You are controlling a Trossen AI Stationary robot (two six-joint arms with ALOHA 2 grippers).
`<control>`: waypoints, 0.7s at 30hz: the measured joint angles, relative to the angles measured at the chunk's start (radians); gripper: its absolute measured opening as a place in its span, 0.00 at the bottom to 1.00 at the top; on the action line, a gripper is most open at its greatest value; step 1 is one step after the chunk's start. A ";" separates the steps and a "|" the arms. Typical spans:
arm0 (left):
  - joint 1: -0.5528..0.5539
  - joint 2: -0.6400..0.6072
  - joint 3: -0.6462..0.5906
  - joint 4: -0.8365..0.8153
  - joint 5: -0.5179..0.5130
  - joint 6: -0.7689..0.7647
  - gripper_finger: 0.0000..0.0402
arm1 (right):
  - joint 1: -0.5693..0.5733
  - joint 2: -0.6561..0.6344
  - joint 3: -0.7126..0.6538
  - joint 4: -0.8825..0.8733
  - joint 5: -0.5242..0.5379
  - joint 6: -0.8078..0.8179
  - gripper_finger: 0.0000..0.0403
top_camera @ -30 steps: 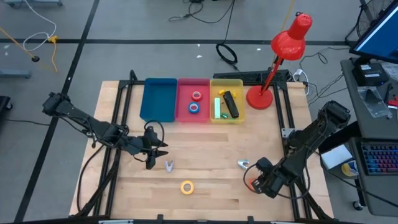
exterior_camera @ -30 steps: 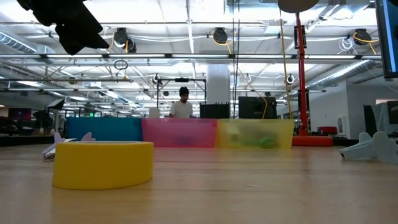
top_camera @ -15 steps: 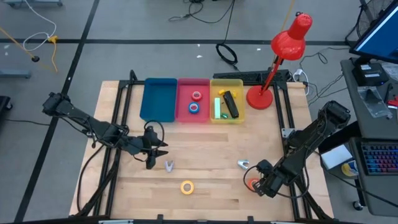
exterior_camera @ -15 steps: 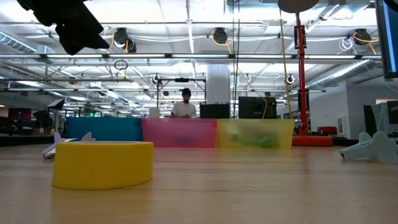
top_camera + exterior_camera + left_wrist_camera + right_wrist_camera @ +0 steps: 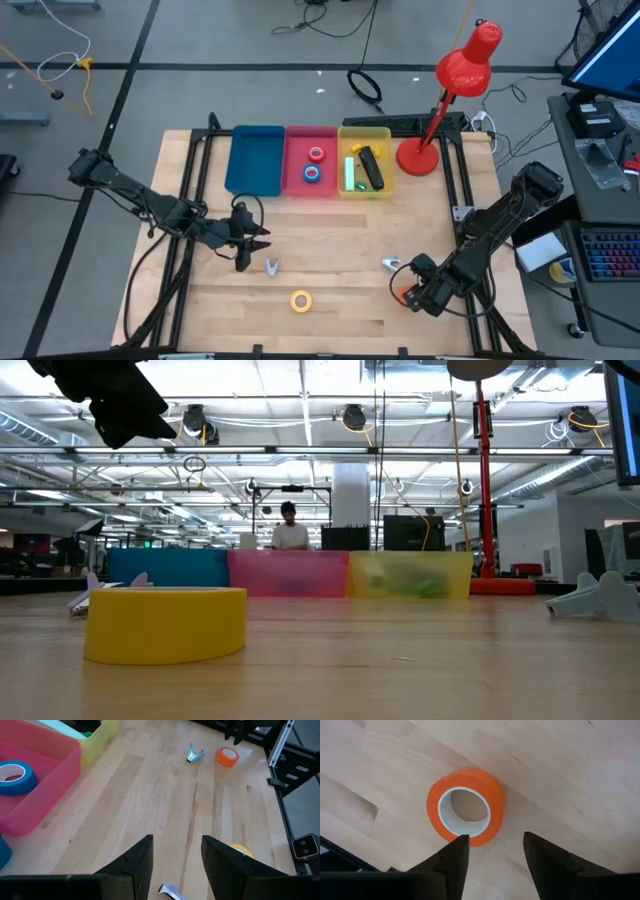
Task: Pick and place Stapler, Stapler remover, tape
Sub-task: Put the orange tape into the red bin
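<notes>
The orange-red tape roll (image 5: 465, 807) lies flat on the wood near the table's right near corner (image 5: 403, 296). My right gripper (image 5: 492, 852) hangs open just above it, with one finger over the roll's rim and the other beside it. My left gripper (image 5: 250, 245) waits open over the table's left middle. A yellow tape roll (image 5: 301, 300) lies flat near the near edge. Two silvery staple removers (image 5: 272, 266) (image 5: 390, 264) lie on the wood. A red roll (image 5: 316, 153) and a blue roll (image 5: 312, 173) sit in the pink bin (image 5: 296, 160), and a black stapler (image 5: 371, 168) in the yellow bin (image 5: 384, 160).
Three bins, the blue one (image 5: 255, 160), the pink and the yellow, stand in a row at the far side. A red desk lamp (image 5: 418, 155) stands at the far right corner. Bare wood lies between the bins and the loose items. A person stands far behind the table (image 5: 290, 532).
</notes>
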 joint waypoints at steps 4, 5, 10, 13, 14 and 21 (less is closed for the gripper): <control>0.000 0.000 0.000 0.000 -0.001 0.000 0.42 | 0.003 0.000 0.000 0.003 0.022 -0.025 0.49; 0.000 0.000 0.000 0.000 -0.002 0.000 0.42 | 0.003 0.000 0.000 0.003 0.021 -0.040 0.49; 0.000 0.000 0.000 0.000 -0.007 0.005 0.42 | -0.006 0.000 -0.005 -0.015 0.021 -0.053 0.49; 0.000 0.000 0.000 0.000 -0.007 0.005 0.42 | -0.012 0.000 -0.042 0.045 0.021 -0.048 0.48; 0.000 0.000 0.000 0.000 -0.007 0.006 0.42 | -0.014 0.000 -0.061 0.090 0.020 -0.046 0.48; 0.000 0.000 0.000 -0.001 -0.012 0.009 0.42 | -0.033 -0.005 -0.240 0.392 0.016 -0.013 0.45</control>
